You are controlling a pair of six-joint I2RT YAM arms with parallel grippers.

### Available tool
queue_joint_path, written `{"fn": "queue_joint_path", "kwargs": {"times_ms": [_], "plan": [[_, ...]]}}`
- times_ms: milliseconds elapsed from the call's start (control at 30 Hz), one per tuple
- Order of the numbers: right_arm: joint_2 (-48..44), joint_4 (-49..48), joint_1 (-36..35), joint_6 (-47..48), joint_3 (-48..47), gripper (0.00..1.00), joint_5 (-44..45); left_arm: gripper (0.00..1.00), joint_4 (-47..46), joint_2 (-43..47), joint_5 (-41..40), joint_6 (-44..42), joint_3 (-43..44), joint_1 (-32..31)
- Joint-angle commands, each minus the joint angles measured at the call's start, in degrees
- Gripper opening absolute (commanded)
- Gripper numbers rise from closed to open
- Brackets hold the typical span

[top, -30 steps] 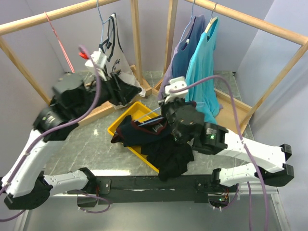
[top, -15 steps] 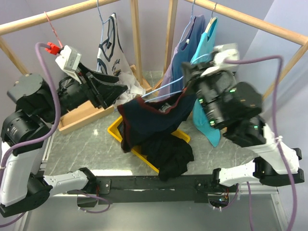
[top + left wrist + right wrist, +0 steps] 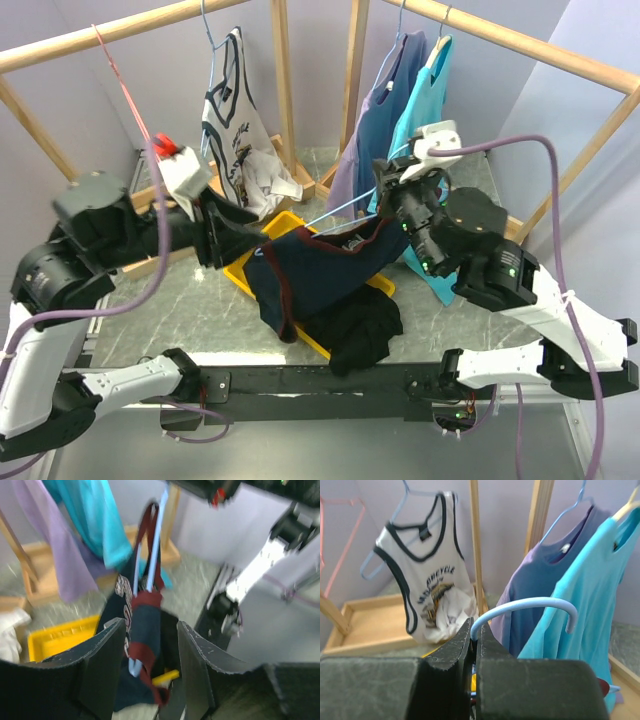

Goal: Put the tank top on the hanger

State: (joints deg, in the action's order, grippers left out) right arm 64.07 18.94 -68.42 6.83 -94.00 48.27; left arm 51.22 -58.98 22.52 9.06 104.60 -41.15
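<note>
A tall wooden rail frame [image 3: 500,40] is standing around the grey marbled counter [image 3: 190,310], and a white sleeveless vest with dark trim [image 3: 235,120] is hanging from its left rail. Above a yellow plastic tray [image 3: 243,268] and a heap of plain black cloth [image 3: 360,330], the dark navy tank top with maroon trim [image 3: 320,275] is hanging in mid-air, draped over the thin light-blue wire hanger [image 3: 340,212] and clear of the counter. It is looking soft, light and limp, so it is probably sagging and sliding wherever the wire is not passing under a strap. The trimmed strap or armhole edge is looking like the best place to take hold, being firmer than the body cloth. The hanger is looking thin and springy, best held at its neck. The right arm is reaching up and inward, its right hand [image 3: 390,188] pinching the wire just below the hook, fingers closed tight on it in the right wrist view. The left arm is stretching across from the left, its left hand [image 3: 222,235] pointing at the garment with fingers about half open. Whether they are touching cloth, I cannot tell.
</note>
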Motion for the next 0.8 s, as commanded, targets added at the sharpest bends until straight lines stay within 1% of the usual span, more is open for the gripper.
{"fn": "queue_joint_path", "kwargs": {"times_ms": [0,200,400,533,633,767], "plan": [[-1.7,-0.8,2.8,-4.8,1.1,0.0,-4.8,0.5,1.8,2.2,3.8,-3.6,-5.5,0.2],[-1.1,0.0,4.0,-6.1,2.1,0.0,-6.9,0.48,2.7,1.2,4.4,-4.9,-8.8,0.1],[-0.1,0.4,4.3,-6.7,2.2,0.0,-7.7,0.46,2.9,-0.2,2.0,-5.3,-9.6,-1.0],[0.5,0.5,4.2,-6.7,2.2,0.0,-8.0,0.39,3.6,-2.1,-0.5,-5.5,-9.6,-2.7],[1.1,0.8,4.2,-6.7,1.4,0.0,-8.1,0.37,4.0,-3.6,-3.1,-5.4,-9.8,-4.7],[1.8,1.2,4.2,-6.7,0.5,0.0,-8.4,0.31,2.5,-4.5,-5.7,-4.9,-10.9,-6.9]]}}
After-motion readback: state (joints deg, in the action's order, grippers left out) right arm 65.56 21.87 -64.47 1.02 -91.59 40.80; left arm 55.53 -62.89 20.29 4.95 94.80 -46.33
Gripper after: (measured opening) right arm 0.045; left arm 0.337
